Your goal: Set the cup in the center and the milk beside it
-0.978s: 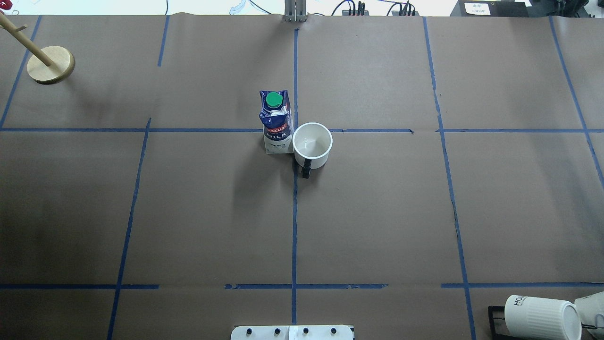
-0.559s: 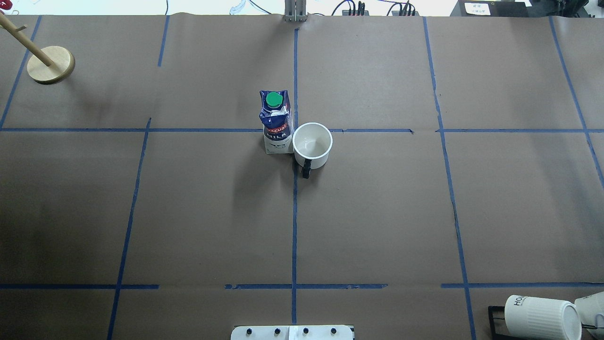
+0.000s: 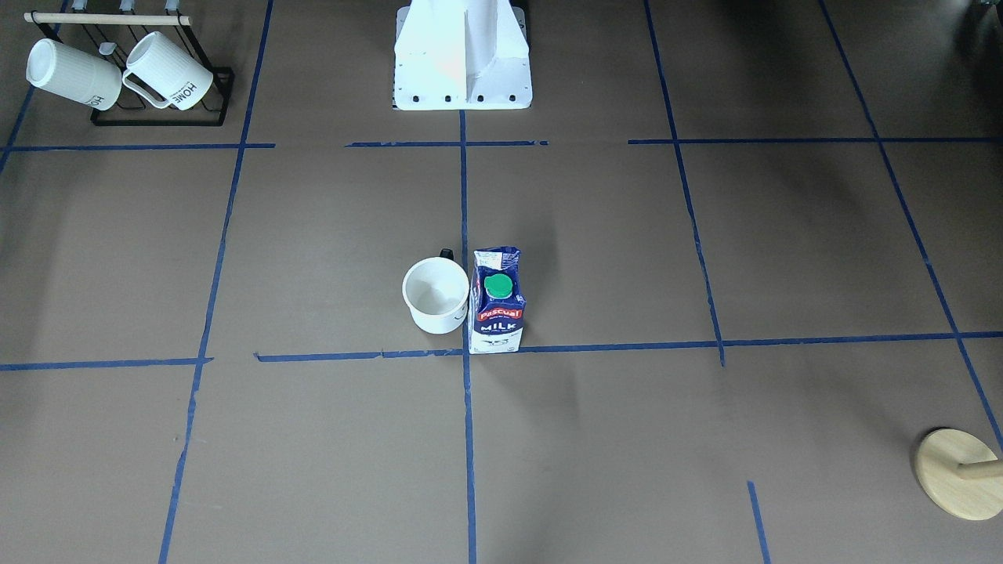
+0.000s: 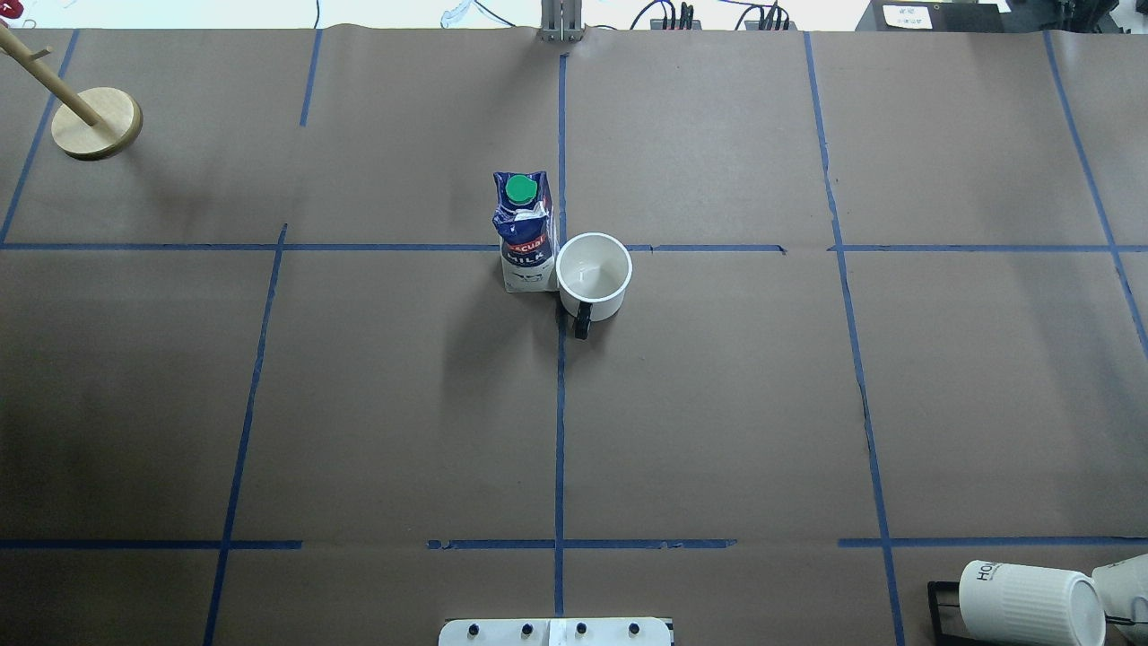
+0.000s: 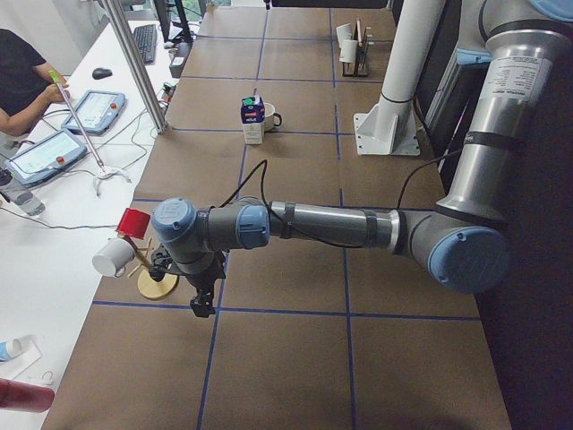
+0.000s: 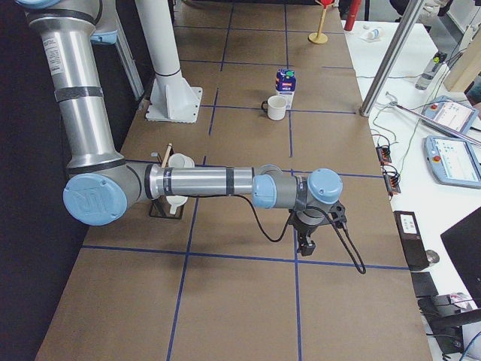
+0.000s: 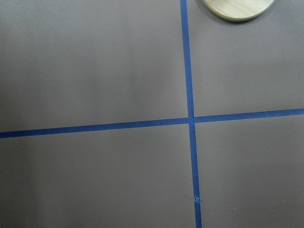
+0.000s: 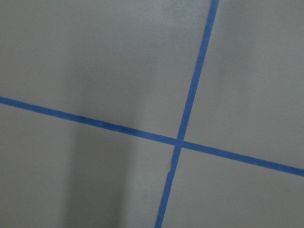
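"Pascual" "MILK" carton point(image 3: 497, 307) beside cup point(image 3: 436, 298) at center point(image 3: 465, 354); left gripper point(image 5: 202, 305), right gripper point(image 6: 306, 247) both open.

The milk point(image 4: 526, 235) stands just beside the cup point(image 4: 593, 274), blocking that side; bare table point(image 4: 717, 404) lies around both.

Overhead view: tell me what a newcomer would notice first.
The milk and the cup stand upright side by side at the tape crossing in the middle. After them, the eye goes to a wooden stand at the far left corner and the ribbed mugs at the near right corner.
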`<state>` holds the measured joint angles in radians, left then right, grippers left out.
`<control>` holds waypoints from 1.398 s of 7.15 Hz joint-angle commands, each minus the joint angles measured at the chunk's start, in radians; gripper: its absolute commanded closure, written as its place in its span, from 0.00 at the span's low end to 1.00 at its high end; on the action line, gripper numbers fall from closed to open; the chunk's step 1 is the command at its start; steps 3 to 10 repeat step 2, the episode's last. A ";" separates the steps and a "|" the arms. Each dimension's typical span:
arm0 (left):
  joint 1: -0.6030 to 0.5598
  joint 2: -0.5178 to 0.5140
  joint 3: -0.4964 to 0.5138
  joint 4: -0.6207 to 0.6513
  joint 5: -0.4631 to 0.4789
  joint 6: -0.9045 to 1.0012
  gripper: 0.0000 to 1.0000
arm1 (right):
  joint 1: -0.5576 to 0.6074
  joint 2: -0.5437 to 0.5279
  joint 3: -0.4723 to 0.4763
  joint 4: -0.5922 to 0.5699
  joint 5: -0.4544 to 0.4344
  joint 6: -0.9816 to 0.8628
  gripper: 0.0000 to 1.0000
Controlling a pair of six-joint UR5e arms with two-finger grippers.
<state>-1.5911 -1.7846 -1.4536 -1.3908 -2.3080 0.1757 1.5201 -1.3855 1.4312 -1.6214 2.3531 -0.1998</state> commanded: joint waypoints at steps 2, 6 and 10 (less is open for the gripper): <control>0.000 0.002 -0.016 0.003 0.001 0.001 0.00 | 0.000 -0.001 -0.002 0.000 0.002 0.000 0.00; 0.000 0.002 -0.016 0.003 0.001 0.001 0.00 | 0.000 -0.001 -0.002 0.000 0.002 0.000 0.00; 0.000 0.002 -0.016 0.003 0.001 0.001 0.00 | 0.000 -0.001 -0.002 0.000 0.002 0.000 0.00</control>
